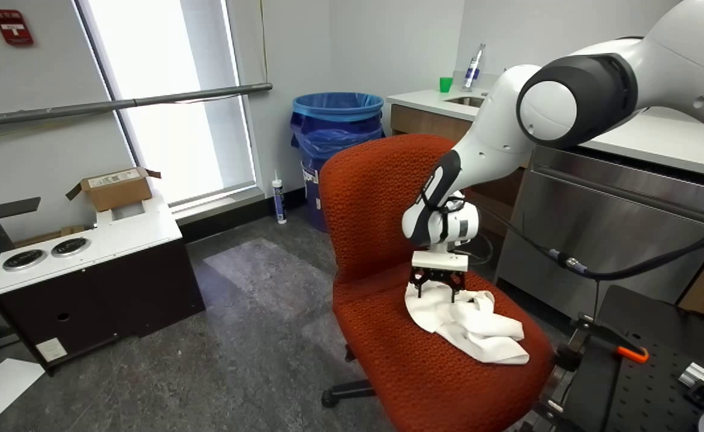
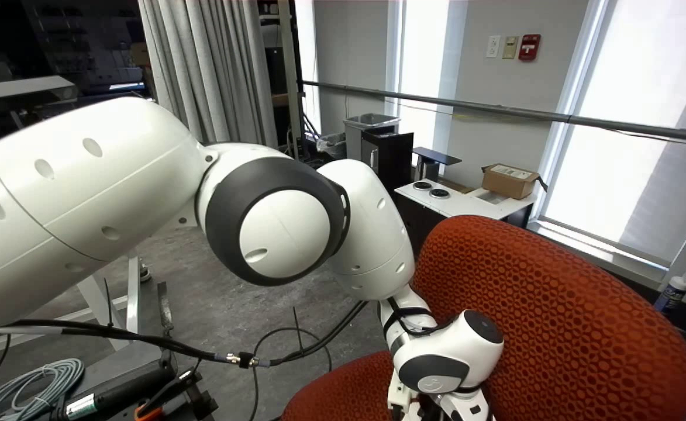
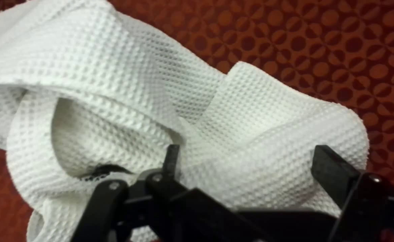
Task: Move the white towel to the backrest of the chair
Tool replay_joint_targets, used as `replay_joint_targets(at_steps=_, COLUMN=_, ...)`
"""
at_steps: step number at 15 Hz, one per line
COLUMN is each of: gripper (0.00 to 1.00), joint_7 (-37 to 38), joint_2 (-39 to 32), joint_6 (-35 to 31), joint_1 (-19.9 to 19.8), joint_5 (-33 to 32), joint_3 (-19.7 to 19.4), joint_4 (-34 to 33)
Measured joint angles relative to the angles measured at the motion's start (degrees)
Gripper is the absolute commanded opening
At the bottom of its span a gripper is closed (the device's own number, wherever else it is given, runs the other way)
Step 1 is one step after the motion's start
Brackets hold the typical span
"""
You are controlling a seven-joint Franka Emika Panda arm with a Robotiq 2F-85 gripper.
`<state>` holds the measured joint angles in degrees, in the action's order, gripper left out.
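Note:
The white towel (image 1: 478, 327) lies crumpled on the seat of the orange-red chair (image 1: 382, 327). It also shows in the wrist view (image 3: 264, 134), waffle-textured, with raised folds and a dark spot in one fold. The chair's backrest (image 1: 364, 204) rises behind the arm and also shows in an exterior view (image 2: 553, 292). My gripper (image 1: 437, 295) points down over the towel's end nearest the backrest. In the wrist view the gripper (image 3: 247, 158) is open, its fingers wide apart, with towel below and between them. Whether the fingertips touch the cloth I cannot tell.
A black perforated table (image 1: 658, 360) with an orange-handled tool (image 1: 632, 354) stands beside the seat. A steel appliance (image 1: 604, 234) and a counter (image 1: 658, 135) stand behind the arm. A blue bin (image 1: 336, 129) is behind the backrest. A cable (image 1: 646, 267) hangs from the arm.

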<state>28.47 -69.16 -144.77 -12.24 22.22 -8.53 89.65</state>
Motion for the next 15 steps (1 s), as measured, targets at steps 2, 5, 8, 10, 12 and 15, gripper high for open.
replay_joint_targets(at_steps=2, gripper=1.00, joint_7=2.23, joint_2=-0.86, joint_6=-0.74, joint_1=-0.65, joint_5=2.93, joint_3=0.65, joint_4=-1.24)
replay_joint_targets(at_steps=5, gripper=0.72, joint_7=4.82, joint_2=-2.28, joint_6=-2.74, joint_1=-0.79, joint_5=4.32, joint_3=0.55, joint_4=-2.34)
replay_joint_targets(at_steps=8, gripper=0.46, joint_7=4.87, joint_2=-3.79, joint_6=-3.74, joint_1=0.13, joint_5=2.91, joint_3=-0.40, joint_4=-2.52)
replay_joint_targets(at_steps=10, gripper=0.28, joint_7=4.55, joint_2=-4.17, joint_6=-4.49, joint_1=0.90, joint_5=1.43, joint_3=-0.89, joint_4=-2.42)
replay_joint_targets(at_steps=12, gripper=0.11, joint_7=3.53, joint_2=-4.16, joint_6=-5.26, joint_1=1.72, joint_5=-0.48, joint_3=-1.32, joint_4=-2.28)
replay_joint_targets(at_steps=15, gripper=0.00, joint_7=-0.87, joint_2=-3.75, joint_6=-6.79, joint_1=2.82, joint_5=-3.58, joint_3=-1.62, joint_4=-1.72)
